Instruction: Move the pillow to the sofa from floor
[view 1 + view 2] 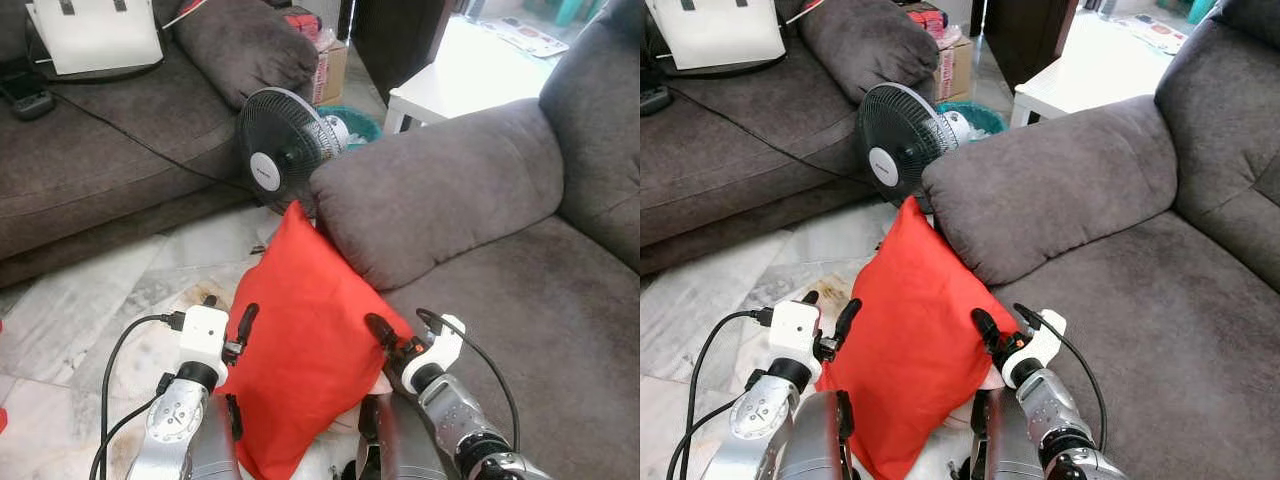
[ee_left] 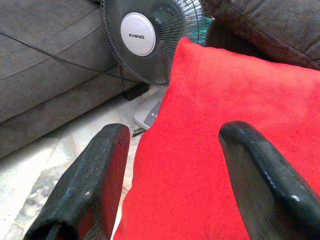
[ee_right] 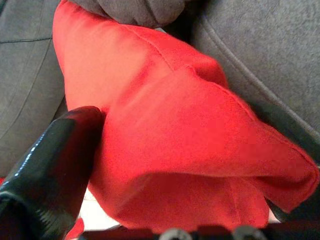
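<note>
- 1 red pillow (image 1: 300, 330) leaning on the sofa (image 1: 520, 300) armrest, between 2 grippers.
- Left gripper (image 1: 243, 330): fingers spread, on the pillow edge.
- Right gripper (image 1: 385, 335): fingers spread at a pillow corner.
- 1 fan (image 1: 280, 150) behind.

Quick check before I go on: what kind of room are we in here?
Most likely a home living room: grey sofas on two sides, a black table fan on the marble-tile floor, and a white side table behind.

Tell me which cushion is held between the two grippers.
The red pillow, held between the left gripper and right gripper. The grey sofa armrest cushions lie untouched.
</note>
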Available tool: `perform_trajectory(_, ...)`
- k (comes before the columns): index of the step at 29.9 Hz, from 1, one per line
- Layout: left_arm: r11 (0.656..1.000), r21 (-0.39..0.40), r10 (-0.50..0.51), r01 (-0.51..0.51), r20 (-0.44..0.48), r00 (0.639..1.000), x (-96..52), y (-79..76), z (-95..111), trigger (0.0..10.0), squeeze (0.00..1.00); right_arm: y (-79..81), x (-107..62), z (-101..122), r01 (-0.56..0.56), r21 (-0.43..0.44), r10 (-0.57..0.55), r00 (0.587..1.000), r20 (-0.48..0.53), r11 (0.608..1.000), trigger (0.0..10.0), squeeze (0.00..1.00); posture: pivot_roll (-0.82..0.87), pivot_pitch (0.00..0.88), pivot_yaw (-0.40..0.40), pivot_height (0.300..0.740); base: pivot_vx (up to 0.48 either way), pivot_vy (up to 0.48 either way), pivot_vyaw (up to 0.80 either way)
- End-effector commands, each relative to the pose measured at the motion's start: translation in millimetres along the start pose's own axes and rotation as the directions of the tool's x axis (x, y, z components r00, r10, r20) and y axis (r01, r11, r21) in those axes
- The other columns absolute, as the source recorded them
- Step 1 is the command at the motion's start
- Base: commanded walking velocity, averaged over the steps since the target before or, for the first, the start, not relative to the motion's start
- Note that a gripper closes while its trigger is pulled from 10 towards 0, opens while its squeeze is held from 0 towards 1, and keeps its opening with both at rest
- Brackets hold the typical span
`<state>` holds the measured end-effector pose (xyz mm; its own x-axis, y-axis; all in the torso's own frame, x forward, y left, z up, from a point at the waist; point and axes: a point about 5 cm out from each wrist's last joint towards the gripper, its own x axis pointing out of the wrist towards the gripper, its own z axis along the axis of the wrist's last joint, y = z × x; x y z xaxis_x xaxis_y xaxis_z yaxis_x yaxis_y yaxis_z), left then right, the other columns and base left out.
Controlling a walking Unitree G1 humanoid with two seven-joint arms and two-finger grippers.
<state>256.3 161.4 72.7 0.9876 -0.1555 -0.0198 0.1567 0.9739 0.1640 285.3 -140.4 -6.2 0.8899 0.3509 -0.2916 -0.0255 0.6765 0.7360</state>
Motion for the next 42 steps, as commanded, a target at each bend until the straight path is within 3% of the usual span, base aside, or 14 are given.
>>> perform_trajectory(1, 1.000, -0.003, -0.008, 0.008, -0.006, 1.000, -2.1, -1.6, -2, 10.0, 0.00, -1.9, -2.1, -7, 0.008, 0.019, -0.008, 1.000, -0.023, 1.000, 10.0, 0.00, 0.19, 0.142, -0.107, 0.571, 0.000, 0.000, 0.00)
perform_trajectory(7, 1.000, -0.003, -0.007, 0.007, -0.004, 1.000, -1.9, -1.8, -1, 10.0, 0.00, -4.9, -4.0, -11, 0.030, 0.023, -0.029, 0.999, -0.029, 0.999, 10.0, 0.00, 0.19, 0.142, -0.107, 0.571, 0.000, 0.000, 0.00)
perform_trajectory(15, 1.000, 0.001, -0.003, 0.003, 0.003, 1.000, 0.5, -1.9, 1, 10.0, 0.00, -31.9, -21.1, -1, 0.124, 0.041, -0.124, 0.992, -0.018, 0.991, 10.0, 0.00, 0.19, 0.141, -0.107, 0.571, 0.000, 0.000, 0.00)
perform_trajectory(23, 1.000, 0.005, 0.004, -0.004, 0.005, 1.000, 1.8, 0.0, 2, 10.0, 0.00, -23.5, -14.9, -12, 0.131, -0.006, -0.131, 0.989, -0.062, 0.991, 10.0, 0.00, 0.19, 0.141, -0.110, 0.571, 0.000, 0.000, 0.00)
perform_trajectory(24, 1.000, 0.005, 0.005, -0.005, 0.004, 1.000, 1.8, 0.4, 1, 10.0, 0.00, -23.2, -14.7, -12, 0.131, -0.007, -0.131, 0.989, -0.065, 0.991, 3.0, 0.00, 0.19, 0.141, -0.111, 0.571, 0.000, 0.000, 0.00)
perform_trajectory(25, 1.000, 0.004, 0.006, -0.006, 0.003, 1.000, 1.8, 0.7, 1, 10.0, 0.00, -22.6, -14.1, -13, 0.132, -0.006, -0.132, 0.989, -0.068, 0.991, 0.0, 0.00, 0.19, 0.141, -0.111, 0.571, 0.000, 0.000, 0.00)
perform_trajectory(30, 1.000, 0.003, 0.003, -0.003, 0.001, 1.000, 2.1, 0.3, 0, 10.0, 0.00, -17.4, -11.3, -16, 0.092, -0.013, -0.092, 0.990, -0.103, 0.996, 0.0, 0.00, 0.19, 0.140, -0.111, 0.571, 0.000, 0.000, 0.00)
perform_trajectory(31, 1.000, 0.002, 0.003, -0.003, 0.001, 1.000, 2.1, 0.3, 0, 10.0, 0.00, -17.3, -11.4, -16, 0.087, -0.018, -0.088, 0.990, -0.107, 0.996, 1.5, 0.00, 0.19, 0.140, -0.111, 0.571, 0.000, 0.000, 0.00)
perform_trajectory(32, 1.000, 0.002, 0.003, -0.003, 0.001, 1.000, 2.1, 0.3, 0, 10.0, 0.00, -17.3, -11.4, -16, 0.087, -0.018, -0.088, 0.990, -0.107, 0.996, 1.5, 0.00, 0.19, 0.140, -0.111, 0.571, 0.000, 0.000, 0.00)
perform_trajectory(33, 1.000, 0.002, 0.002, -0.002, 0.001, 1.000, 2.2, 0.3, 0, 10.0, 0.00, -17.6, -12.1, -17, 0.081, -0.012, -0.082, 0.991, -0.107, 0.997, 0.0, 0.00, 0.19, 0.140, -0.111, 0.571, 0.000, 0.000, 0.00)
perform_trajectory(42, 1.000, 0.005, 0.004, -0.004, 0.002, 1.000, 2.6, 0.9, 0, 10.0, 0.00, -21.3, -16.9, -17, 0.042, -0.014, -0.043, 0.992, -0.118, 0.999, 0.0, 0.00, 0.19, 0.136, -0.111, 0.571, 0.000, 0.000, 0.00)
